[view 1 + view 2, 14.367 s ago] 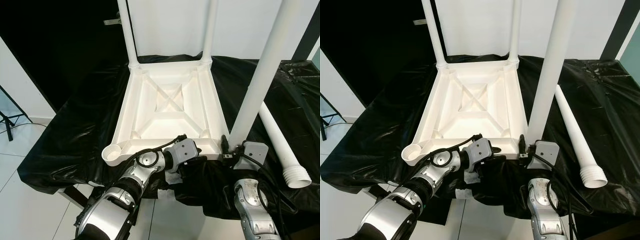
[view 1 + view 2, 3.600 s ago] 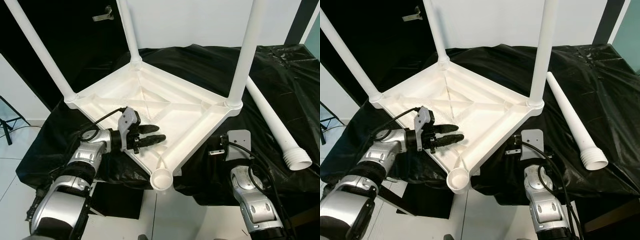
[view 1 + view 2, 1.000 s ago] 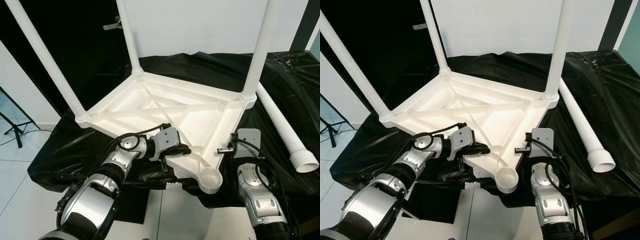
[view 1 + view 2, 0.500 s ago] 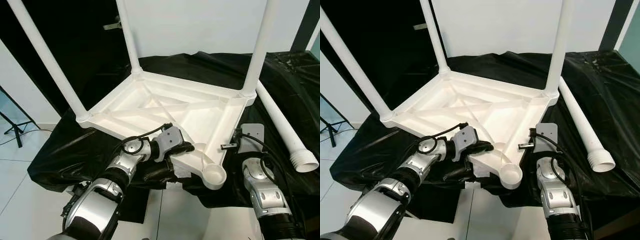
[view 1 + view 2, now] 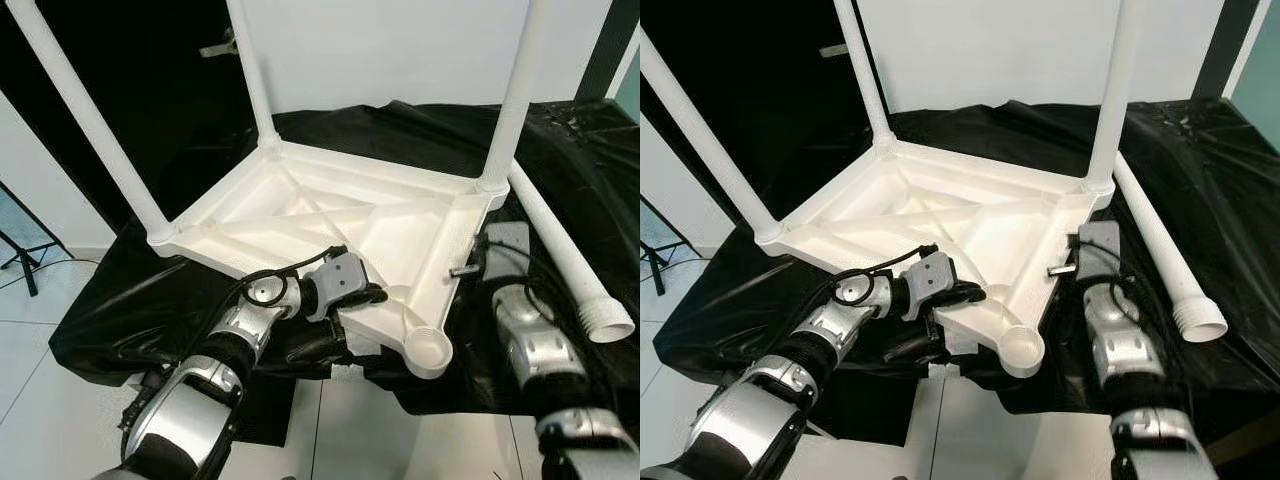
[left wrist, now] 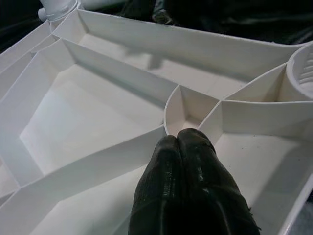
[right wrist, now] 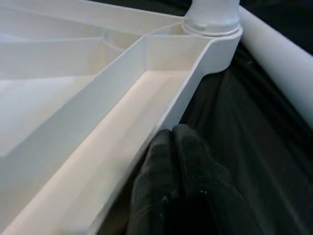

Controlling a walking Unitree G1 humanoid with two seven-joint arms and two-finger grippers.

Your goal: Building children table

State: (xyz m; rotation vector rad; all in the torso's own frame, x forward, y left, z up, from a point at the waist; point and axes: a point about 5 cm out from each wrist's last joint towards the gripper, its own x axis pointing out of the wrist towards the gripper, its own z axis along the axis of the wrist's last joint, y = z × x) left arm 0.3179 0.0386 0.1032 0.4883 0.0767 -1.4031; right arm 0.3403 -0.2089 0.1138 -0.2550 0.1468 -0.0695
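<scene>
1. Far left, a tripod foot (image 5: 20, 262) stands on the pale floor (image 5: 30, 400), beside the black plastic sheet (image 5: 130, 310) that drapes the work surface.
2. The white children's table (image 5: 330, 215) lies upside down on that sheet, its ribbed underside facing up. Three legs (image 5: 90, 120) stand up from its far-left, far and right corners.
3. The left gripper (image 6: 186, 142) reaches over the table's near edge into the ribbed underside, its two black fingers pressed together with nothing between them, tips at a small curved pocket where the ribs meet.
4. Just right of it, at the nearest corner, the empty round socket (image 5: 430, 350) has no leg in it.
5. The right gripper (image 7: 171, 134) sits against the outer side of the table's right rim, fingers together and holding nothing, near the corner collar of the right leg (image 5: 510, 90).
6. Furthest right, the loose fourth leg (image 5: 570, 265) lies on the black sheet, its threaded end pointing toward the robot.
</scene>
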